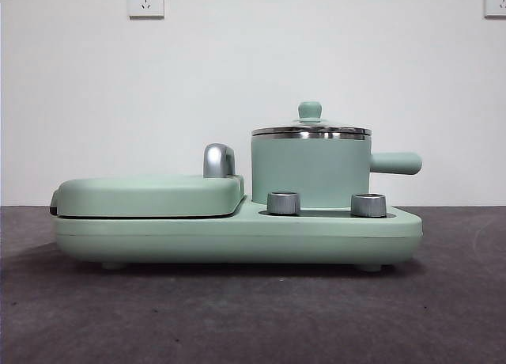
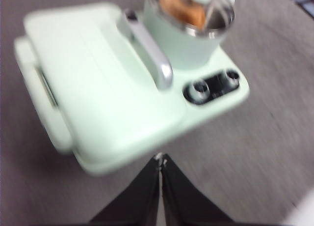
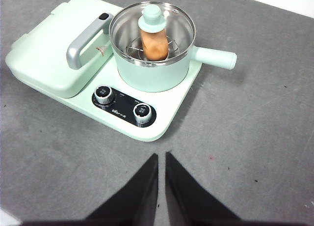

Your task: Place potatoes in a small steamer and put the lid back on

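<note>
The small mint-green steamer (image 1: 310,172) stands on the right part of the green cooker base (image 1: 237,237), its stubby handle pointing right. The glass lid (image 3: 152,33) with its green knob (image 1: 309,110) sits on the steamer's rim. The orange-brown potato (image 3: 155,45) lies inside on a wire rack, seen through the lid; it also shows blurred in the left wrist view (image 2: 182,9). My left gripper (image 2: 161,162) is shut and empty, held above the table near the grill plate's side. My right gripper (image 3: 161,159) is shut and empty, held above the table in front of the knobs.
A flat mint-green grill plate (image 1: 150,195) with a steel handle (image 3: 84,41) fills the base's left part. Two steel dials (image 3: 123,104) sit on the base in front of the steamer. The table is dark grey (image 3: 255,137). Only a dark tip of one arm shows in the front view.
</note>
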